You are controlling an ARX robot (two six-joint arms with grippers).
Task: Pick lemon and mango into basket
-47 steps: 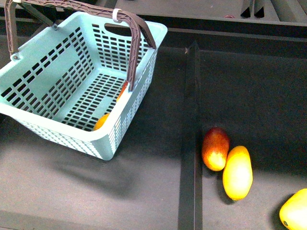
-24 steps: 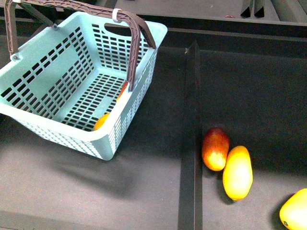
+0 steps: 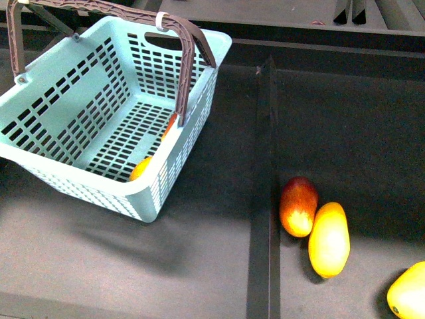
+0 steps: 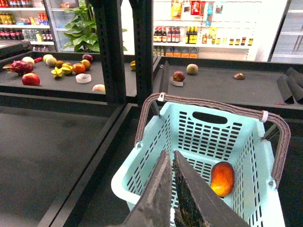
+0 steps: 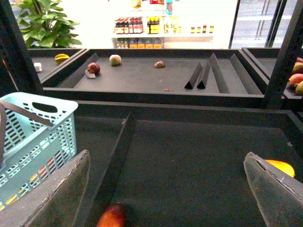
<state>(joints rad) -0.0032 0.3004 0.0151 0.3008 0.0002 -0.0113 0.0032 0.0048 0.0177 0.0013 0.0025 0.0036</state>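
The mint-green basket stands at the back left in the front view, its brown handles up. Inside, against its right wall, lie the red-orange mango and the small yellow-orange lemon, both partly hidden by the wall. My left gripper hangs shut above the basket with nothing in it. Beside its fingers the mango rests on the slotted floor, and the fingers hide the lemon there. My right gripper is open over the dark shelf right of the divider, holding nothing. Neither arm shows in the front view.
A raised dark divider runs front to back, right of the basket. Beyond it lie a second red-orange fruit, a long yellow mango and another yellow fruit. Black shelf posts and further fruit shelves stand behind.
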